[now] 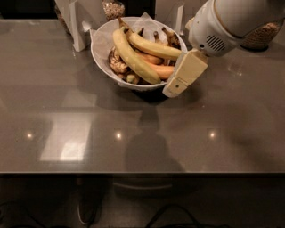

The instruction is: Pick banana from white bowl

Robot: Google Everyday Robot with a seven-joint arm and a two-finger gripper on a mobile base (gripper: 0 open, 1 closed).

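1. The grey, glossy surface (67, 111) filled most of the view, its near edge running across the lower part of the picture.
2. The robot's rounded white arm housing (231, 22) hung over the far right corner of the surface.
3. The white bowl (100, 46) stood near the far edge, a little left of its middle, heaped with fruit.
4. The banana (133, 58), long and pale greenish-yellow, lay on top of the heap, slanting from the bowl's far rim down toward its near right rim.
5. The cream-coloured gripper (178, 82) hung just beside the bowl's right rim, angled down and leftward, its tip by the near right rim and close to the banana's lower end. Whether it was open or closed could not be told.
6. A deeper-yellow banana (153, 46) lay just behind the long one.
7. Small orange-brown bananas (156, 70) lay beneath both.
8. A glass jar (113, 8) of grain stood behind the bowl at the far edge.
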